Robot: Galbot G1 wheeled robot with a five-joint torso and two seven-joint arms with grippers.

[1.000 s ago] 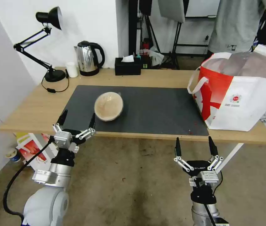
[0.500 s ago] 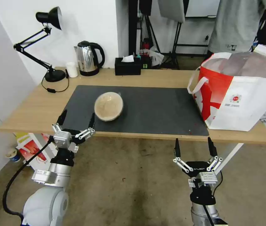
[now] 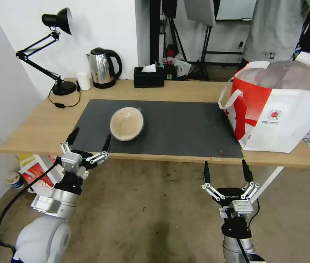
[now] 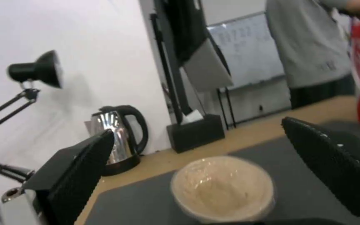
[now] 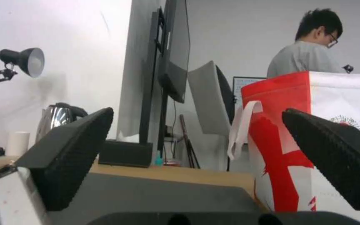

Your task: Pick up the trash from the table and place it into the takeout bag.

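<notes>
A tan shallow disposable bowl lies tilted on the dark grey mat of the light-wood worktop. The left pincer hangs spread at the near edge, the right pincer spread lower, near the red-and-white takeout bag at the right end.

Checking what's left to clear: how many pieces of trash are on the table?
1: a tan shallow disposable bowl on the dark grey mat, left of the white-and-red takeout bag. Anything inside the bag is hidden.

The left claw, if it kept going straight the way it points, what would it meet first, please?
Probably the tan bowl on the mat; it sits between the open fingers of the left claw, though the table edge may come first.
</notes>
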